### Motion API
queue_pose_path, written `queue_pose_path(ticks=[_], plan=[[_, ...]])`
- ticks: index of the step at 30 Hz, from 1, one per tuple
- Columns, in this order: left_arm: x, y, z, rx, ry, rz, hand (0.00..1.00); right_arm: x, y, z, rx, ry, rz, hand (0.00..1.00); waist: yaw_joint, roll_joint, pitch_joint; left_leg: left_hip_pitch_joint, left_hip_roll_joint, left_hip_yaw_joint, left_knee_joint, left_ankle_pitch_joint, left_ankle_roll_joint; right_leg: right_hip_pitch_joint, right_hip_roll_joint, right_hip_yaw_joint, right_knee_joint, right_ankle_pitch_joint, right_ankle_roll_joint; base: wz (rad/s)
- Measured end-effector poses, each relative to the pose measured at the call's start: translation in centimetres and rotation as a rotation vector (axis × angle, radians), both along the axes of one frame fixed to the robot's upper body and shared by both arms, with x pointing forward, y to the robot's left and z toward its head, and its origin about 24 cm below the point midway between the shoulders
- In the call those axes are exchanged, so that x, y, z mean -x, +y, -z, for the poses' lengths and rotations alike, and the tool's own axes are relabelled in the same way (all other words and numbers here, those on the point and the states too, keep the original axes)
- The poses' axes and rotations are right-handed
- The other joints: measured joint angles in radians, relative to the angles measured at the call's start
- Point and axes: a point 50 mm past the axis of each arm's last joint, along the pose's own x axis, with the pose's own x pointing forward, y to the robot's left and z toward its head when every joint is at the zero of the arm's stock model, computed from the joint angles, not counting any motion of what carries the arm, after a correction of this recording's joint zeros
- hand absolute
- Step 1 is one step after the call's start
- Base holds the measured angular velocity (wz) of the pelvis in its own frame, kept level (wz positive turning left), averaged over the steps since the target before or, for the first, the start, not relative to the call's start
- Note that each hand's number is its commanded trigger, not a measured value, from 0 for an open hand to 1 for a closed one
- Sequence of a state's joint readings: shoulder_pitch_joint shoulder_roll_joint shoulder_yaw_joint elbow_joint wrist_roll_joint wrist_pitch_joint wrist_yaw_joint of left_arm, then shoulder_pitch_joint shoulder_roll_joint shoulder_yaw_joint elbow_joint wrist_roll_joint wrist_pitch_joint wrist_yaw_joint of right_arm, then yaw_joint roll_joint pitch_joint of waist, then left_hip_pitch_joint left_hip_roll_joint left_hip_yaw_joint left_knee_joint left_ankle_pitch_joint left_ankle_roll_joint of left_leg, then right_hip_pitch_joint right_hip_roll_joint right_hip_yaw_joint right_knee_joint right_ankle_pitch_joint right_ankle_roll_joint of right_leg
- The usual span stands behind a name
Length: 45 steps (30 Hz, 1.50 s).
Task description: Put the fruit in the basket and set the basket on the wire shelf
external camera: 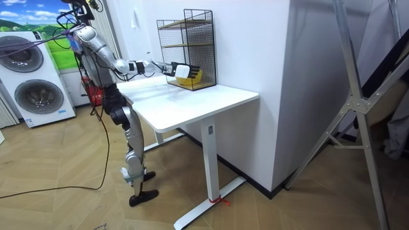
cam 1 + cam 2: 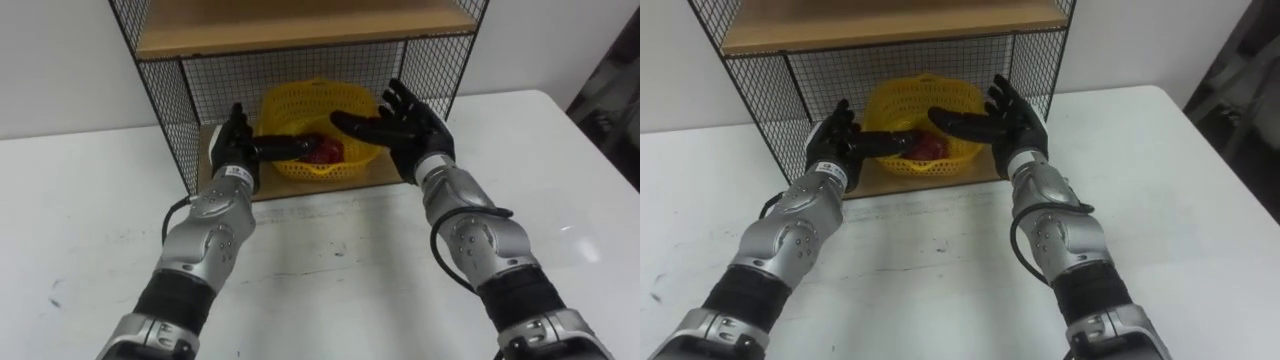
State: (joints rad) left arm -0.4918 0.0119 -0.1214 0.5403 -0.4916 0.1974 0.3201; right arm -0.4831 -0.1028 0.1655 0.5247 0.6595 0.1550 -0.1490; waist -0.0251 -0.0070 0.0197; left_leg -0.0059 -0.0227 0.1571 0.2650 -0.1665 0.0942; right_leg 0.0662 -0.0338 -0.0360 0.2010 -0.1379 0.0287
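Yellow basket (image 2: 300, 100) with red fruit (image 2: 328, 152) is sitting in wire shelf (image 2: 165, 100), upper centre. I'm hovering left hand (image 2: 235, 145) and right hand (image 2: 405, 125) beside it, splayed and empty. Task is looking done.

Both arms reach forward, elbows slightly bent, forearms angling a little toward each other. The left hand (image 2: 235, 148) is raised at the wrist with its palm turned inward toward the right hand, fingers straight and close together, thumb stretched out toward the right. The right hand (image 2: 412, 128) sits a bit higher and farther forward, palm turned inward toward the left hand, fingers straight and spread, thumb pointing left. The 2 hands are apart, their thumb tips near each other. In the room view the robot stands on both legs, arms held out at chest height.
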Motion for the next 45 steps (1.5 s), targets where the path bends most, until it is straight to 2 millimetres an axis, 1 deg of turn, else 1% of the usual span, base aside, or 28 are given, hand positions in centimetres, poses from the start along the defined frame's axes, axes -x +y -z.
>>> queue_pose_path(ticks=[4, 10, 13, 15, 16, 17, 18, 21, 25, 31, 33, 38, 41, 43, 45], plan=[[0.0, 0.0, 0.0, 0.001, 0.001, -0.002, 0.0, 0.1, -0.1, 0.5, 0.005, 0.021, 0.004, 0.0, 0.003, -0.003, -0.0013, 0.002, 0.0, 0.0, -0.007, 0.001, -0.001, 0.003, 0.0, 0.0, 0.001, 0.0, 0.0, 0.0], [-0.1, 0.4, -0.3, -0.004, -0.007, -0.025, 0.0, 0.2, -0.1, 0.5, 0.028, 0.013, -0.003, 0.0, 0.006, -0.013, -0.0076, 0.003, 0.0, 0.0, -0.008, 0.001, -0.001, 0.003, 0.001, 0.0, 0.002, 0.0, 0.0, 0.0], [-0.3, 0.7, -1.2, -0.007, -0.044, -0.031, 0.0, 0.2, -0.1, -0.2, 0.06, -0.023, -0.01, 0.0, 0.006, -0.016, -0.0097, 0.002, 0.0, 0.0, -0.009, 0.001, -0.001, -0.002, 0.001, 0.002, 0.003, -0.001, -0.001, 0.0], [-0.3, 0.8, -2.6, -0.015, -0.107, -0.04, 0.0, 0.3, -0.3, -1.3, 0.092, -0.086, -0.018, 0.0, 0.007, -0.018, -0.011, 0.0, 0.0, 0.0, -0.01, 0.001, -0.001, -0.008, 0.001, -0.002, 0.003, -0.001, -0.001, 0.0], [-0.3, 0.8, -2.9, -0.02, -0.124, -0.042, 0.0, 0.4, -0.3, -1.6, 0.099, -0.103, -0.021, 0.0, 0.006, -0.018, -0.0114, 0.0, 0.0, -0.001, -0.011, 0.001, -0.001, -0.007, 0.0, -0.004, 0.003, -0.001, -0.001, 0.0], [-0.2, 0.9, -3.6, -0.029, -0.158, -0.042, 0.0, 0.6, -0.3, -2.1, 0.104, -0.128, -0.024, 0.0, 0.004, -0.02, -0.0143, 0.001, 0.0, -0.003, -0.012, 0.001, -0.001, 0.0, 0.0, -0.013, 0.003, -0.001, -0.001, 0.06], [0.0, 1.0, -4.0, -0.038, -0.184, -0.04, 0.0, 0.9, -0.3, -2.2, 0.108, -0.144, -0.023, 0.0, 0.006, -0.026, -0.0201, 0.004, 0.0, -0.004, -0.014, 0.001, -0.001, 0.003, -0.001, -0.025, 0.003, -0.002, -0.002, 0.05], [0.9, 1.4, -4.8, -0.058, -0.242, -0.042, 0.0, 1.9, -0.4, -2.2, 0.091, -0.157, -0.014, 0.0, 0.007, -0.034, -0.0264, 0.03, 0.001, -0.004, -0.028, 0.002, -0.003, 0.023, -0.001, -0.035, 0.001, -0.002, -0.002, 0.01], [2.1, 2.1, -5.1, -0.082, -0.285, -0.033, 0.0, 2.5, -1.1, -2.4, 0.069, -0.172, 0.014, 0.0, 0.01, -0.034, -0.0264, 0.039, -0.001, -0.006, -0.029, 0.002, -0.003, 0.037, -0.003, -0.041, -0.01, -0.002, -0.002, 0.01], [3.7, 2.9, -4.0, -0.089, -0.272, -0.02, 0.0, 3.1, -1.6, -2.4, 0.068, -0.185, 0.031, 0.0, 0.01, -0.033, -0.0262, 0.056, -0.004, -0.016, -0.037, 0.002, -0.006, 0.054, -0.001, -0.047, -0.018, -0.003, -0.004, 0.03], [4.1, 3.2, -4.2, -0.082, -0.287, -0.024, 0.0, 3.9, -1.8, -2.9, 0.054, -0.218, 0.032, 0.0, 0.009, -0.033, -0.0258, 0.054, -0.004, -0.021, -0.038, 0.002, -0.007, 0.053, 0.0, -0.048, -0.018, -0.003, -0.004, 0.0], [5.2, 3.6, -4.6, -0.099, -0.33, -0.025, 0.0, 5.5, -2.7, -2.9, 0.035, -0.247, 0.062, 0.0, 0.005, -0.03, -0.0246, 0.06, -0.004, -0.023, -0.045, 0.004, -0.009, 0.056, 0.001, -0.047, -0.02, -0.003, -0.004, 0.0], [5.8, 3.9, -4.0, -0.136, -0.326, -0.017, 0.0, 6.3, -3.5, -2.4, 0.043, -0.239, 0.083, 0.0, 0.006, -0.026, -0.0221, 0.055, -0.004, -0.023, -0.045, 0.003, -0.01, 0.052, 0.002, -0.048, -0.02, -0.003, -0.004, 0.0], [6.4, 4.1, -3.4, -0.131, -0.319, -0.003, 0.0, 6.7, -3.9, -1.8, 0.093, -0.231, 0.083, 0.0, 0.005, -0.024, -0.0219, 0.052, -0.004, -0.024, -0.046, 0.003, -0.01, 0.049, 0.002, -0.047, -0.019, -0.003, -0.004, 0.0], [7.5, 4.3, -2.4, -0.125, -0.291, 0.023, 0.0, 7.7, -4.1, -1.2, 0.123, -0.22, 0.066, 0.0, 0.004, -0.022, -0.0204, 0.048, -0.004, -0.025, -0.046, 0.003, -0.01, 0.051, 0.002, -0.048, -0.019, -0.003, -0.004, 0.0]])
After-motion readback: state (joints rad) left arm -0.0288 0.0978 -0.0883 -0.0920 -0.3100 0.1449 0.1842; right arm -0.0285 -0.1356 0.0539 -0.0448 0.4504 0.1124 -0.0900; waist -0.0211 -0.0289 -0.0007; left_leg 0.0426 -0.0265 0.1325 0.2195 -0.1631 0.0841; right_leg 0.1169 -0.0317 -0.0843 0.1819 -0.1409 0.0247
